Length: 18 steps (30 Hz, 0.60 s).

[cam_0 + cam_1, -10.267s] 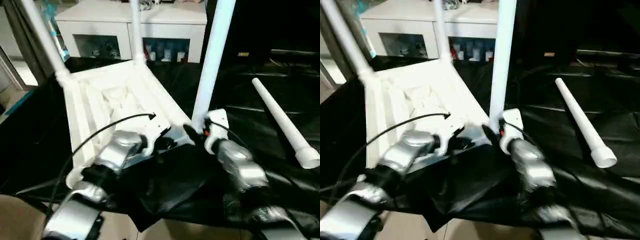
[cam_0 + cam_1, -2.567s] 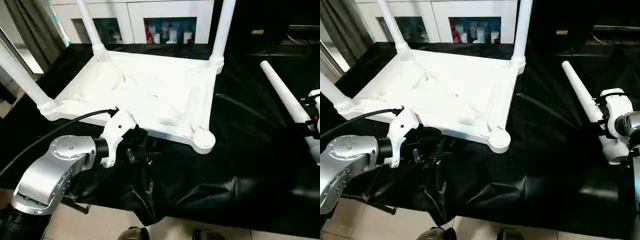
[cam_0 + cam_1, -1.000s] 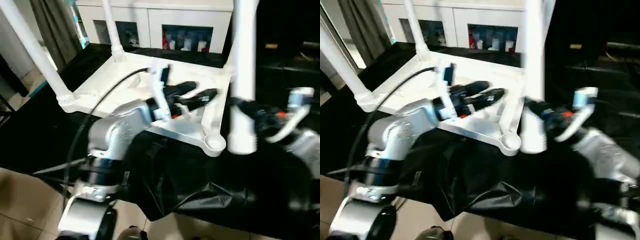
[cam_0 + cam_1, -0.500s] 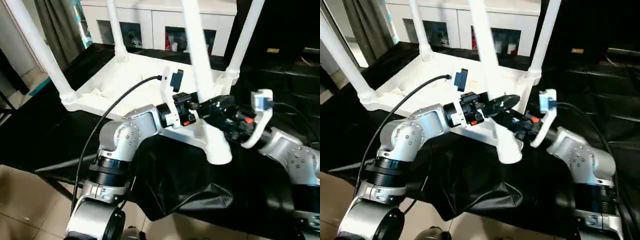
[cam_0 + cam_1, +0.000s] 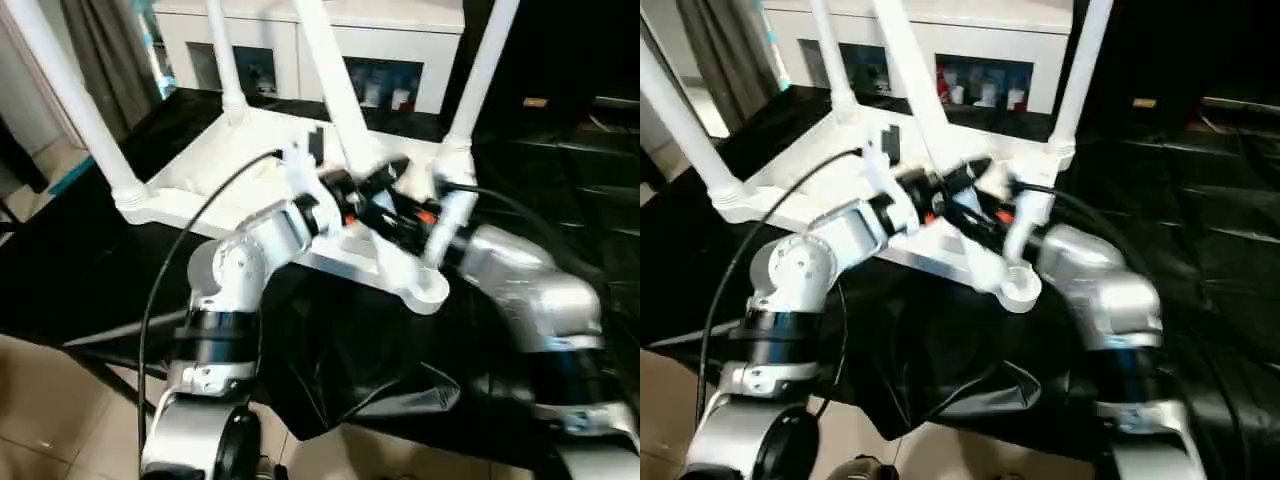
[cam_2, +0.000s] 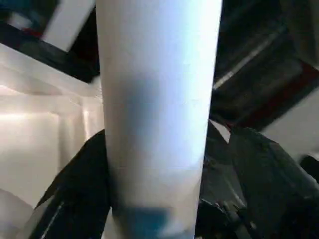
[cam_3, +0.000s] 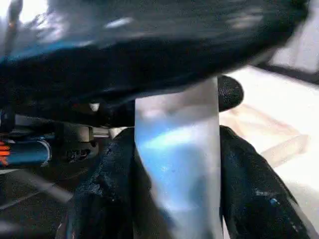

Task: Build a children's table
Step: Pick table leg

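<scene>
- Table [image 5: 215, 165]: one, white, upside down on the black sheet [image 5: 560, 170], ribbed underside up, in front of the cabinet [image 5: 400, 40].
- Legs fitted: three, standing up from the far-left [image 5: 222, 60], near-left [image 5: 75, 105] and far-right [image 5: 478, 80] corner sockets.
- Fourth leg [image 5: 335, 85]: one. A few seconds ago it lay loose on the sheet to the right; now it is lifted and carried over the near-right socket [image 5: 430, 290]. It leans up and to the left, foot low by the socket; whether the foot has entered cannot be told.
- Change, reading: the last part has come to its place, so the task looks near its end. What remains seems to be righting the leg and pressing it home.
- Left gripper [image 6: 154, 164]: one, brought from the table's near edge to the fourth leg. A black finger stands on each side of the tube; a firm clamp cannot be told.
- Right gripper [image 7: 174, 169]: one, fingers closed against both sides of the fourth leg, gripping it low down, close beside the left gripper.
- Arms: two, silver, meeting at the near-right corner.
</scene>
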Tool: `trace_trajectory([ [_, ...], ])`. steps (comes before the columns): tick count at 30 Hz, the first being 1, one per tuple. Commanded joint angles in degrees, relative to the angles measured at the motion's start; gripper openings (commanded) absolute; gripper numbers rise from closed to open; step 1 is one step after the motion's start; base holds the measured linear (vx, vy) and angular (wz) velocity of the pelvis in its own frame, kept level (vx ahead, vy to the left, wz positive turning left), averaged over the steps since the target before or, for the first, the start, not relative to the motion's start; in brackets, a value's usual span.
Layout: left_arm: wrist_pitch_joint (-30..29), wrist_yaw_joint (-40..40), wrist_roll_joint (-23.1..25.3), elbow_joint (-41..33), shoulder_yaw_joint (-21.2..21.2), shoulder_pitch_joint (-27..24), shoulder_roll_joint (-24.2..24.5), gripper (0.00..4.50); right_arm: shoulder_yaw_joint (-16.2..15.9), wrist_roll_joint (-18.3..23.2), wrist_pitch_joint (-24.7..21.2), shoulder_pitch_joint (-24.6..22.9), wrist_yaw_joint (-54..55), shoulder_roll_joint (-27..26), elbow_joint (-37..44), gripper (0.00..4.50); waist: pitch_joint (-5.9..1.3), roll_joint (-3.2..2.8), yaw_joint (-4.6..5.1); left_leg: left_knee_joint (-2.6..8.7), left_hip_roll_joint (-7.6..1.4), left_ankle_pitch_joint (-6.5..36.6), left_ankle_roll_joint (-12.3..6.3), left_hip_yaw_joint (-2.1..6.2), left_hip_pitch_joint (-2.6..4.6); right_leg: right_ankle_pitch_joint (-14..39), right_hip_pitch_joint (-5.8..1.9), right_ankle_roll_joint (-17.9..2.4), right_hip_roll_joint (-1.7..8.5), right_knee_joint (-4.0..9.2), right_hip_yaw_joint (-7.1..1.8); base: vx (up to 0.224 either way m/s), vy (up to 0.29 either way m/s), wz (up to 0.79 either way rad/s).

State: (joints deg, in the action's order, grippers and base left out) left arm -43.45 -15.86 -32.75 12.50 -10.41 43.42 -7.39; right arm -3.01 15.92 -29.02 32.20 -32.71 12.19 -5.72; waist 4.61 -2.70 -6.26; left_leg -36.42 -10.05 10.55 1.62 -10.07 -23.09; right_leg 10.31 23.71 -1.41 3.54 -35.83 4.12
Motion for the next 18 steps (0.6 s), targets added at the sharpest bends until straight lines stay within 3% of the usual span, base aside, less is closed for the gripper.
trace_trajectory([
  [1,1.43,2.12,0.23,-0.85,0.47,3.05,-2.83,3.35,-1.22,-3.95,-0.16,0.89,5.23,-0.88,-2.56,1.82,-5.39,1.72,0.23,3.93,-2.44,3.80,-3.04,1.02,0.94,13.06,-3.45,-8.38,4.68,4.76,-2.77,0.000,0.000,0.00],
  [3,2.60,4.53,1.22,-0.17,-0.03,3.35,-3.36,3.01,-1.83,-4.75,0.88,1.65,6.83,-2.11,-2.49,1.82,-5.35,1.67,0.33,3.97,-2.41,3.78,-3.01,1.02,0.95,13.14,-3.39,-8.52,4.63,4.74,-2.79,0.000,0.000,0.00],
  [9,7.47,10.65,5.05,2.02,-1.02,3.92,-2.67,2.58,-2.72,-5.90,2.19,2.63,8.61,-3.81,-2.41,1.82,-5.41,1.61,0.52,4.04,-2.55,3.62,-3.31,1.12,0.98,10.65,-3.50,-8.49,4.54,4.49,-2.83,0.000,0.000,0.00],
  [13,8.56,10.77,5.49,2.66,-0.82,3.96,-2.20,2.12,-2.96,-6.29,2.44,2.46,8.81,-4.01,-2.34,1.82,-5.43,1.71,0.65,3.97,-2.47,3.38,-3.46,1.05,0.95,10.10,-3.56,-8.94,4.63,4.41,-2.87,0.000,0.000,0.00],
  [18,9.24,9.19,4.14,3.16,-0.30,4.03,-2.05,1.93,-3.77,-6.15,2.27,1.98,7.71,-3.96,-1.38,1.82,-5.45,1.83,0.72,3.89,-2.43,3.44,-3.58,0.98,0.97,9.63,-3.60,-9.54,4.62,4.31,-2.88,0.000,0.000,0.00],
])
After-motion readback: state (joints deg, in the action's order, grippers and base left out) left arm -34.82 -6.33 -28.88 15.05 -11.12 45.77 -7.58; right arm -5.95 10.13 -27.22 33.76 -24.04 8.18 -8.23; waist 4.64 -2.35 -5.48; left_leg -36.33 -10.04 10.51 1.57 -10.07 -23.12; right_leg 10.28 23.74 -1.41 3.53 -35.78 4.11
